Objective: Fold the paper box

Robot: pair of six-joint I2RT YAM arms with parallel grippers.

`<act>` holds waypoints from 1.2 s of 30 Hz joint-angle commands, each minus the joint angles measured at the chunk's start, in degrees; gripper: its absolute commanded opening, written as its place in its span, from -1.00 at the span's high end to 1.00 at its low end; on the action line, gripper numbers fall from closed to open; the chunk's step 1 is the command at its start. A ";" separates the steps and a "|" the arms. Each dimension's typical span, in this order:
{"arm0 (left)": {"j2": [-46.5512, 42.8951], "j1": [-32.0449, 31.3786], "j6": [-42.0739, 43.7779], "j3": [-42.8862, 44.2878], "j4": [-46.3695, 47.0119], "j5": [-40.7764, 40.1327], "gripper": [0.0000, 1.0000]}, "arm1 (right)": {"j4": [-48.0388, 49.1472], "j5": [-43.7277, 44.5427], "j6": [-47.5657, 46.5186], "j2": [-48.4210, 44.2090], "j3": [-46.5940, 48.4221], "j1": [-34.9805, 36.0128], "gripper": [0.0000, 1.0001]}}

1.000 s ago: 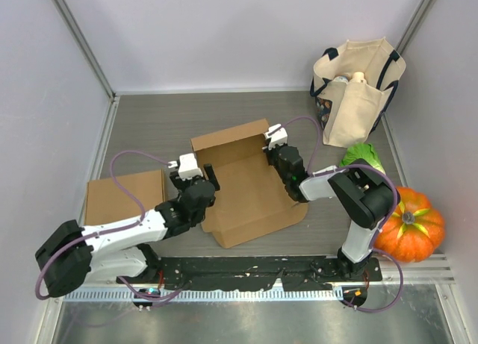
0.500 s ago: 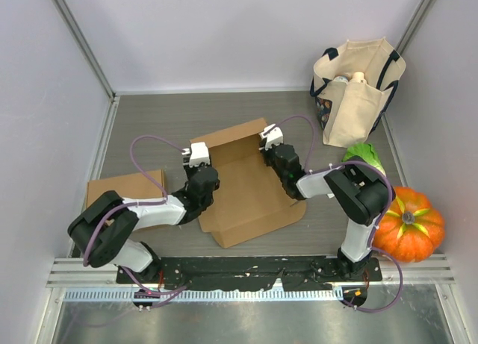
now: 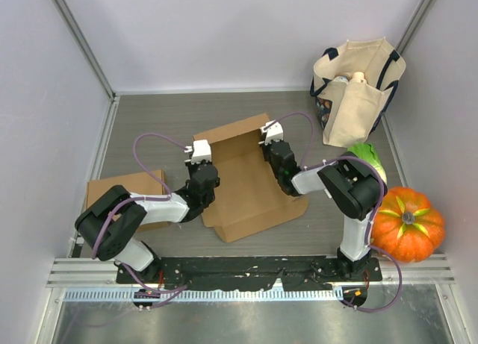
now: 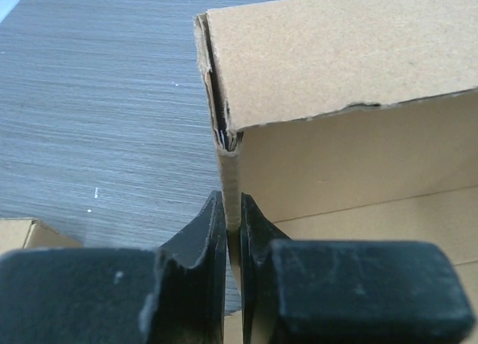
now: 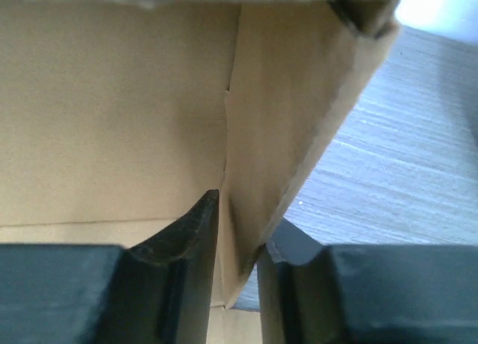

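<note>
Apparently box [image 3: 250, 191] sidewall pinched: left claw [image 4: 233, 213]; right claw [image 5: 243, 224] partly open around opposite wall.

matt brown cardboard box [image 3: 246, 202], grey wood-grain table [image 3: 149, 127], cream cloth bag [image 3: 358, 98], glossy orange pumpkin [image 3: 418, 226]

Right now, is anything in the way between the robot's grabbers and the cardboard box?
No, nothing visible is. The left gripper pinches one side wall of the cardboard box, and the right gripper is partly open around the opposite wall. Both touch it directly.
</note>
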 commanded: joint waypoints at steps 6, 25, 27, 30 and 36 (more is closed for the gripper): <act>-0.12 -0.55 0.49 2.59 4.05 2.75 0.91 | 2.16 -2.54 1.15 -7.54 -3.81 -1.78 0.10; -4.07 -0.64 -4.60 4.34 -9.08 5.83 0.48 | -2.14 -5.52 1.23 -4.72 0.41 -3.27 0.99; -6.61 -0.55 -7.67 6.09 -13.94 6.88 0.15 | -7.83 -6.77 2.81 -8.05 1.89 -3.54 0.04; -12.48 -0.38 -15.55 8.82 -29.05 10.73 -0.29 | -27.59 -6.43 7.54 -14.89 4.09 -3.19 -0.28; -26.55 -0.20 -24.55 8.57 -51.37 28.36 -0.55 | -64.59 -0.70 28.94 -34.59 -0.30 -3.18 -0.68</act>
